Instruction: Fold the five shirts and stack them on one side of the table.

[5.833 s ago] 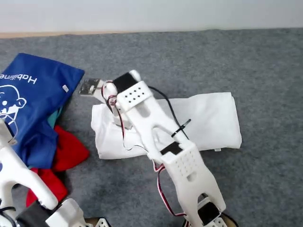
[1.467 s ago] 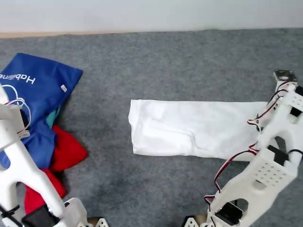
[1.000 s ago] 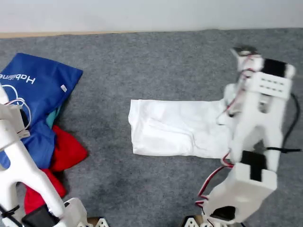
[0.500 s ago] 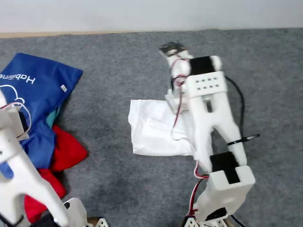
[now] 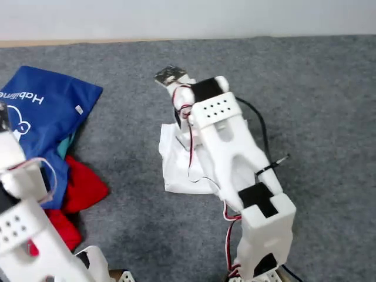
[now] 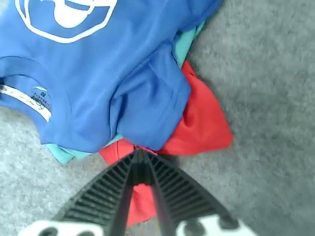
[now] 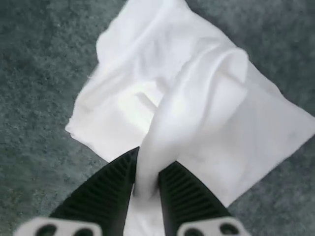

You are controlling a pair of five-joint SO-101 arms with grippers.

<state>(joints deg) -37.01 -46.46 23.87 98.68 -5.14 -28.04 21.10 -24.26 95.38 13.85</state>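
— Grey carpet (image 5: 305, 106): what's where?
— Right gripper (image 7: 146, 169) pinches a fold of the white shirt (image 7: 197, 113). Left of that shirt, the left gripper (image 6: 142, 156), jaws together, empty, hangs over the red shirt (image 6: 202, 123); the blue shirt (image 6: 98, 73) overlaps it beyond.

My right arm (image 5: 235, 158) is stretched forward, wrist pitched down. My right end effector (image 7: 147, 169) is pinched on a fold of white shirt (image 7: 197, 98). My left arm (image 5: 23, 235) is raised. My left end effector (image 6: 141, 160) points down, fingers pressed together.
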